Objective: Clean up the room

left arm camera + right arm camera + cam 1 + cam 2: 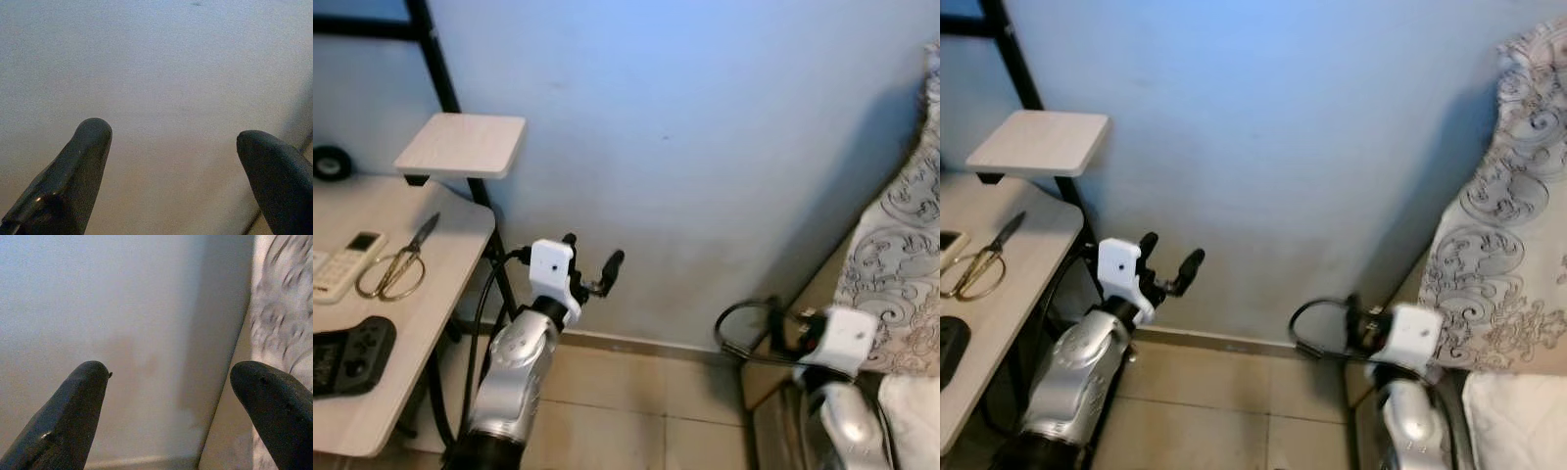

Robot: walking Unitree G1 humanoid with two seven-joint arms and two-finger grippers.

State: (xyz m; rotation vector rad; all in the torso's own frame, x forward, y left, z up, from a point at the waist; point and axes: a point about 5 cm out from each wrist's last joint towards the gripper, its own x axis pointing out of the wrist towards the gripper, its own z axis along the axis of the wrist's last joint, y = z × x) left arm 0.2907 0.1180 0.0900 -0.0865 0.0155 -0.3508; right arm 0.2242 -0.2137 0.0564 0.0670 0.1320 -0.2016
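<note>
From the left eye view we see our left gripper (pixel 592 262) raised toward the wall (pixel 705 147), fingers apart and holding nothing; the scissors (pixel 399 262) lie on the desk (pixel 411 392) to its left, blades pointing away from us, so this arm is nearer. From the right eye view, our right gripper (pixel 1356 328) sits low beside the bed (pixel 1498 274). Each wrist view shows parted fingers facing bare wall.

A pale blue wall (pixel 705 147) rises ahead; a tiled floor (pixel 636 411) lies below; a patterned bedspread (pixel 901 264) hangs at right.
</note>
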